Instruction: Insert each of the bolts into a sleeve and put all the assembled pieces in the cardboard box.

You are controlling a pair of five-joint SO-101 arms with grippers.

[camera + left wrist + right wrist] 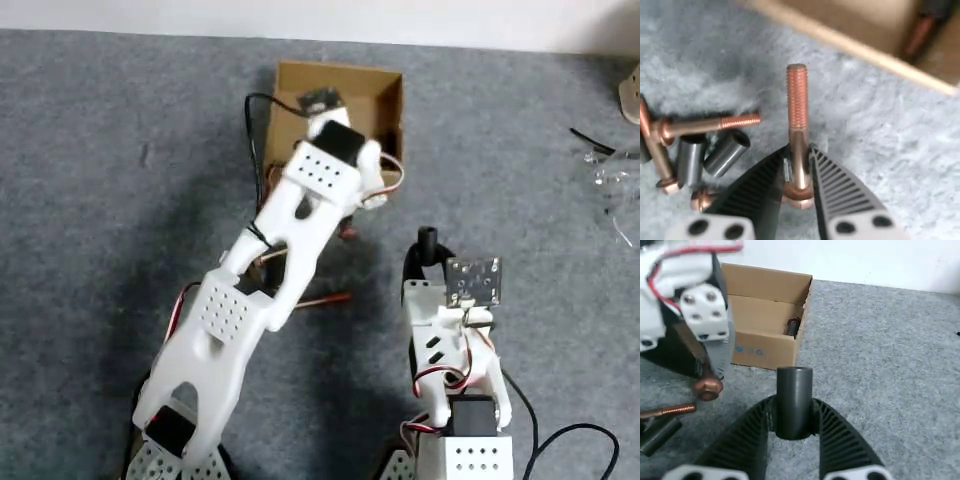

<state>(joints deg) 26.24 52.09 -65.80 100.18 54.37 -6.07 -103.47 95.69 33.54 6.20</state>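
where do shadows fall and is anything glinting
High view: the white left arm throws a soft shadow leftward on the grey carpet. Left wrist view: the copper threaded bolt in the left gripper carries a pale sheen. Right wrist view: the dark cylindrical sleeve in the right gripper looks matte, without glare.

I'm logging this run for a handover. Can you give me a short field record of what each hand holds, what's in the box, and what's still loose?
left hand: shut on copper bolt, gripped near its head
right hand: shut on dark sleeve, upright
cardboard box: one assembled piece inside
carpet: loose bolts and loose sleeves beside the left hand
held bolt and sleeve: apart, not yet joined
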